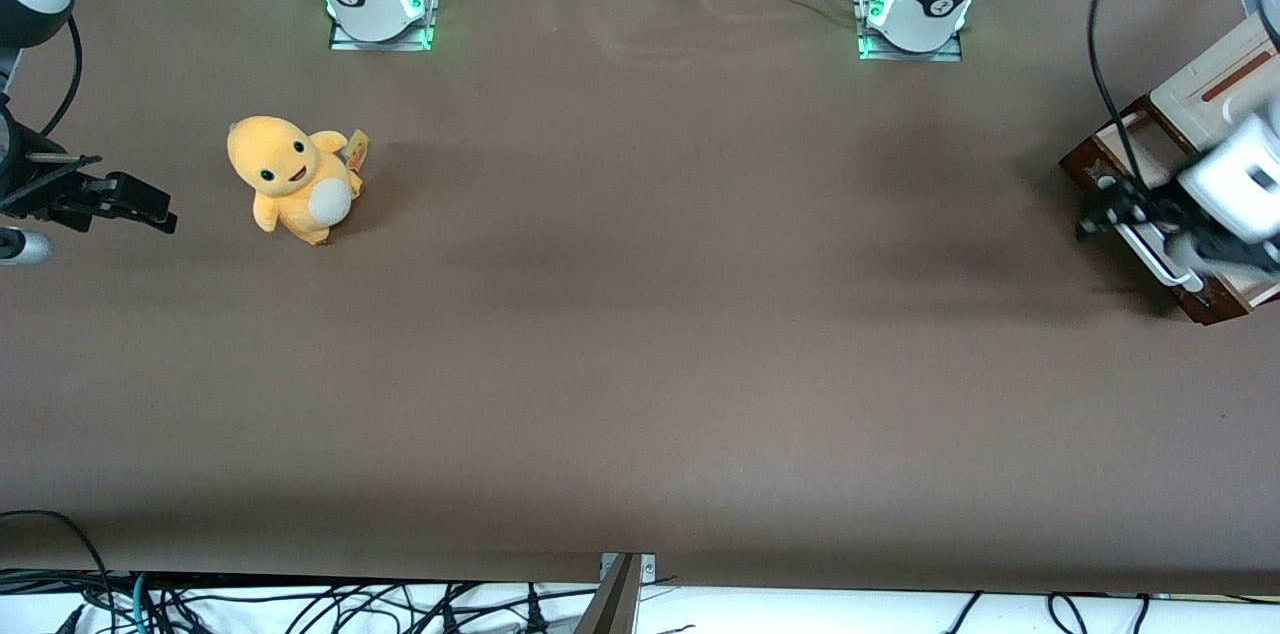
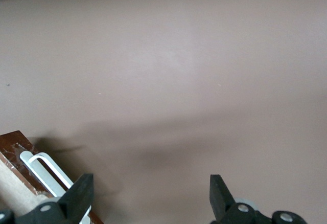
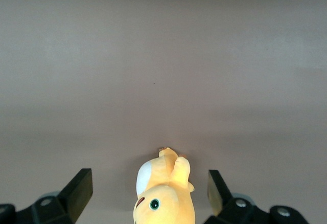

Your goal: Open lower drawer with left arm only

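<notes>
one small cabinet (image 1: 1205,94) sat at working arm's end of brown table (image 1: 640,334), cream top panel up. lower drawer (image 1: 1120,154) pulled partly out, dark reddish-brown front showing, white bar handle (image 2: 48,170) along it. left arm (image 1: 1240,174) reached over drawer. gripper (image 1: 1105,214) hovered just beside handle, fingers (image 2: 79,196) spread wide, nothing between them. orange plush toy (image 1: 293,179) stood well apart, toward parked arm's end.
</notes>
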Robot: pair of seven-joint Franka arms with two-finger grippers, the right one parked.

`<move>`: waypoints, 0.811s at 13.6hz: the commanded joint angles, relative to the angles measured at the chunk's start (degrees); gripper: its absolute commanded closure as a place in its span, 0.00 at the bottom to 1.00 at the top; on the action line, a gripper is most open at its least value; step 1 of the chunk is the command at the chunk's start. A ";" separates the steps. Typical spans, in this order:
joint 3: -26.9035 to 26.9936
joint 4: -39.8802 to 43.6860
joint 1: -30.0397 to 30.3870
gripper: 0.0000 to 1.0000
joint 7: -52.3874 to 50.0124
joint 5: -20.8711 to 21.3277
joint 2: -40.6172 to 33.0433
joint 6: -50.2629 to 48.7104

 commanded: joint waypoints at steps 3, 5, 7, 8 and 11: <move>0.82 -5.04 -0.58 0.00 2.26 1.32 -6.16 -4.17; 0.82 -5.04 -0.41 0.00 2.26 0.89 -6.07 -4.17; 0.82 -5.04 -0.32 0.00 2.17 0.89 -6.16 -4.17; 0.82 -5.04 -0.32 0.00 2.00 0.89 -6.16 -4.17; 0.82 -5.04 -0.41 0.00 1.47 0.80 -6.16 -4.17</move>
